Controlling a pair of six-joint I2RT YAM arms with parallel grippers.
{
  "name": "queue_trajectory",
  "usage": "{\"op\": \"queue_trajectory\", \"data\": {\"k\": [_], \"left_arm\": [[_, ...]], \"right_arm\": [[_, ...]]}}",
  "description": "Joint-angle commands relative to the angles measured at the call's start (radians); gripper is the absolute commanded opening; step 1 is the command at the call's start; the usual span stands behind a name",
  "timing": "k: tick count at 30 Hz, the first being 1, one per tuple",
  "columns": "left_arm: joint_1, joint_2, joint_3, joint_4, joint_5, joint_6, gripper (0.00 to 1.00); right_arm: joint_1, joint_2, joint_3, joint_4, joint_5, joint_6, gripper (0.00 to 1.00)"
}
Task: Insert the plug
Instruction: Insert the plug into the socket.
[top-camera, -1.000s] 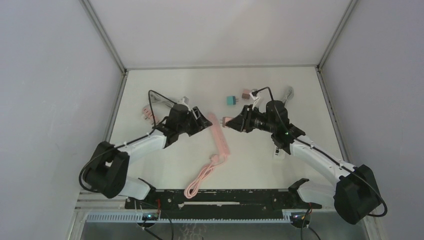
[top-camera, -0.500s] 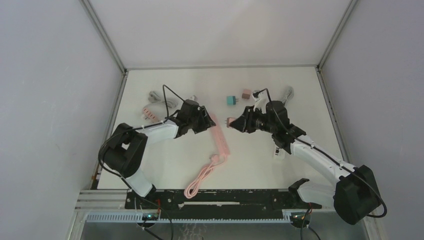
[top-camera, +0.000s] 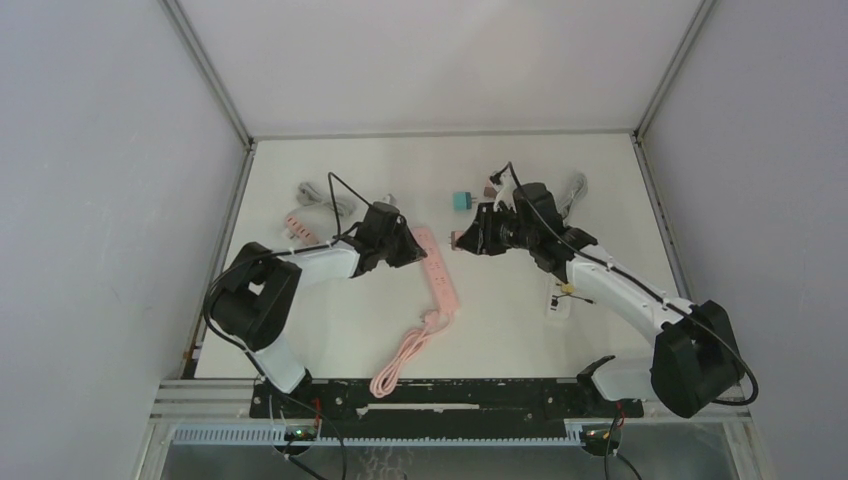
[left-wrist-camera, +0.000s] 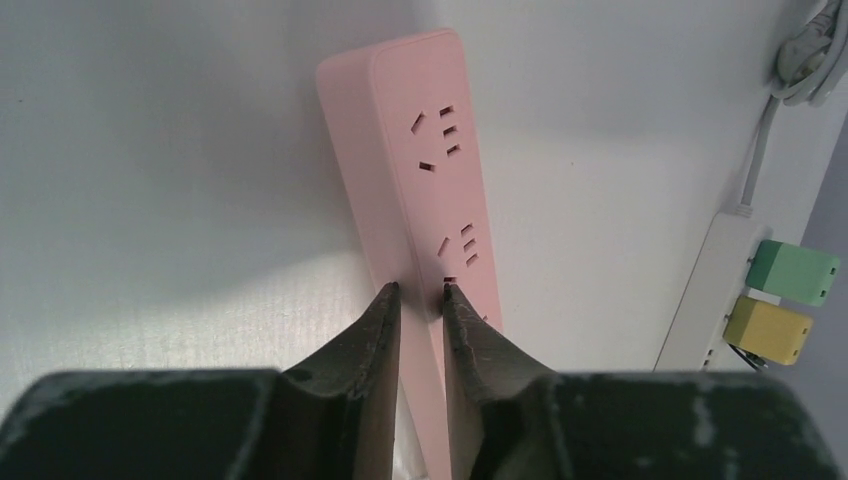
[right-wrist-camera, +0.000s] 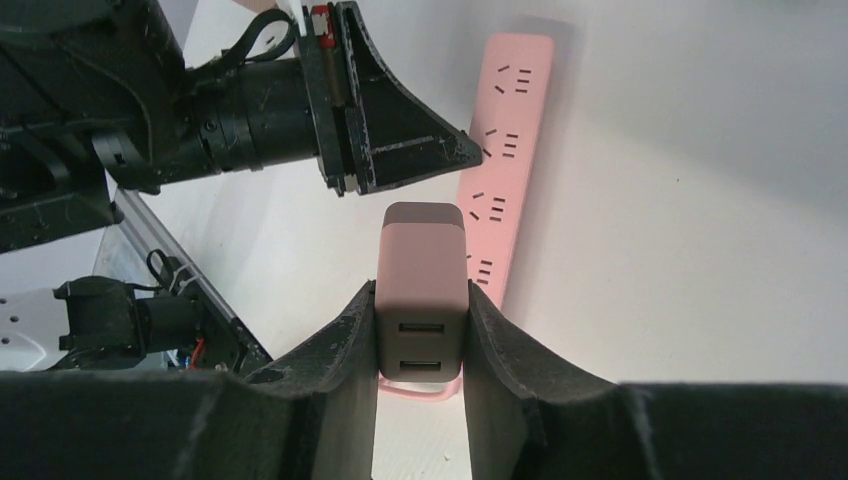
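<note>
Top cam: right claw (top-camera: 464, 241) has the plug (top-camera: 456, 240) pinched, just beside the pink strip (top-camera: 442, 282) on the counter (top-camera: 500, 330). Left wrist: left claw (left-wrist-camera: 418, 293) narrow against the pink strip's edge, can't tell if gripping. Right wrist: plug clamped tight, pink strip behind it.

Power strip (left-wrist-camera: 425, 170): smooth matt pink plastic. Plug (right-wrist-camera: 422, 270): matt dusty-pink plastic, smooth. Left pincer (left-wrist-camera: 418, 290) & right pincer (right-wrist-camera: 421, 300): black matt plastic, scuffed, greyish wear marks. Counter (left-wrist-camera: 150, 150): white, matt, faint grain. Cord (top-camera: 400, 352): pink, looks smooth.
</note>
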Motion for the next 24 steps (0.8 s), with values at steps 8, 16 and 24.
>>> {"op": "queue_trajectory", "data": {"k": [8, 16, 24], "left_arm": [[0.000, 0.056, -0.098, 0.110, 0.075, -0.045, 0.17], [0.000, 0.093, -0.147, 0.206, 0.118, -0.099, 0.17], [-0.002, 0.090, -0.186, 0.265, 0.126, -0.107, 0.17]], "right_arm": [[0.089, 0.214, 0.345, -0.332, 0.173, -0.134, 0.00], [0.123, 0.436, 0.620, -0.561, 0.250, -0.174, 0.00], [0.141, 0.642, 0.871, -0.747, 0.320, -0.211, 0.00]]}}
